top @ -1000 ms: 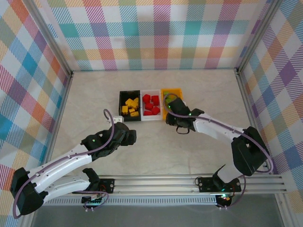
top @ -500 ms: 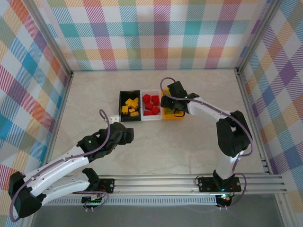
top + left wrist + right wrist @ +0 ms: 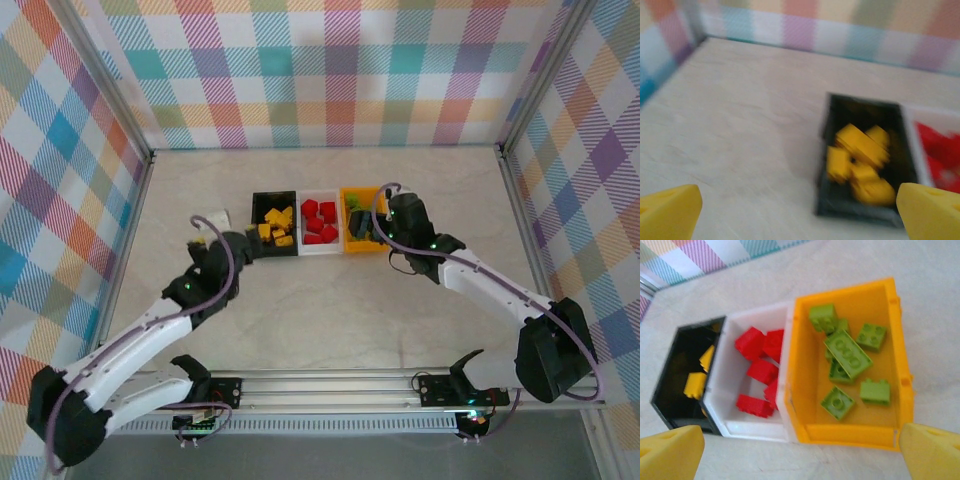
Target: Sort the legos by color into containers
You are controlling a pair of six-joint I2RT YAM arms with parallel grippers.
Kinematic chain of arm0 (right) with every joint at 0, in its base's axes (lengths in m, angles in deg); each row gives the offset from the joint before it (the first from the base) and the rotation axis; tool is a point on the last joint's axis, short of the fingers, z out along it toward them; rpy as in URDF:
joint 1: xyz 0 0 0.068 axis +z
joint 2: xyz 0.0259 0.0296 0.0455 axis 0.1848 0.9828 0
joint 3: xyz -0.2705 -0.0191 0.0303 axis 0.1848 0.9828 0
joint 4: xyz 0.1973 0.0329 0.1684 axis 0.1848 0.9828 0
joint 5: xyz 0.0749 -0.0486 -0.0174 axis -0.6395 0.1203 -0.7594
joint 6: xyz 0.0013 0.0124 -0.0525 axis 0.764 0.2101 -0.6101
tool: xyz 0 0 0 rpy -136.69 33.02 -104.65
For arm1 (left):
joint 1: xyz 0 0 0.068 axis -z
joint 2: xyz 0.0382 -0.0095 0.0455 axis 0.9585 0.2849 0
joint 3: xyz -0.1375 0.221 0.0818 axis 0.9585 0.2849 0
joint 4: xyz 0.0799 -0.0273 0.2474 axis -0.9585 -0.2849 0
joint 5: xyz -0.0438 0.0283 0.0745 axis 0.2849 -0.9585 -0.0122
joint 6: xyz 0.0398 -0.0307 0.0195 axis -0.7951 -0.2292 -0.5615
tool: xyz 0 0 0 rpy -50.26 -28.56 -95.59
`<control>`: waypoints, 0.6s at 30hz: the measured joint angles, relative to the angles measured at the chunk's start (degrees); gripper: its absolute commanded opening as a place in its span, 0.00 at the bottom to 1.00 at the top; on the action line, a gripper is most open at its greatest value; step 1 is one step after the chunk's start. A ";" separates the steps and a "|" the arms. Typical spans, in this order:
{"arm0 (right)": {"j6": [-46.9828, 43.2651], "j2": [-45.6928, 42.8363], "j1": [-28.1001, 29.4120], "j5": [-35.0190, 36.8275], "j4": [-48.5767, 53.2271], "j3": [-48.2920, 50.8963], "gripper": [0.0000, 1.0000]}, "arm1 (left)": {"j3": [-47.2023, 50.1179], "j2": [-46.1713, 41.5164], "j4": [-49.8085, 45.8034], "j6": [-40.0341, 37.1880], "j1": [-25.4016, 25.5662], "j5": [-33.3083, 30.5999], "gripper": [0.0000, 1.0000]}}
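Three containers stand side by side mid-table. The black bin point(image 3: 273, 195) point(image 3: 850, 212) holds yellow legos point(image 3: 860, 155) point(image 3: 694, 385). Red legos point(image 3: 761, 372) lie in the white bin point(image 3: 320, 251) point(image 3: 750, 429), and several lime green legos point(image 3: 847, 354) in the orange-yellow bin point(image 3: 357, 192) point(image 3: 850, 435). My left gripper point(image 3: 250, 243) point(image 3: 800, 220) hovers open just left and near of the black bin, nothing between its fingers. Beside the orange bin's right near corner, my right gripper point(image 3: 378, 228) point(image 3: 801, 452) is open and holds nothing. The left wrist view is blurred.
Plaid walls point(image 3: 330, 80) close the table on the back and both sides. A metal rail point(image 3: 400, 385) runs along the near edge by the arm bases. Bare tabletop point(image 3: 330, 310) stretches around the row of bins.
My right gripper rose above the orange bin, opened, and drew back to the bin's right. My left gripper swung up and left to the black bin's left side.
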 measured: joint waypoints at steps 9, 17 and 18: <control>3.61 -3.04 0.00 6.25 0.02 4.79 1.00 | 0.26 21.73 16.94 -10.23 -19.69 2.75 1.00; -0.13 -3.72 -0.02 8.83 -0.76 5.09 1.00 | 9.92 29.77 34.91 -17.20 -20.13 8.52 1.00; -0.83 -3.93 -0.02 8.85 -1.68 5.68 1.00 | 10.49 30.82 37.27 -17.81 -20.13 9.44 1.00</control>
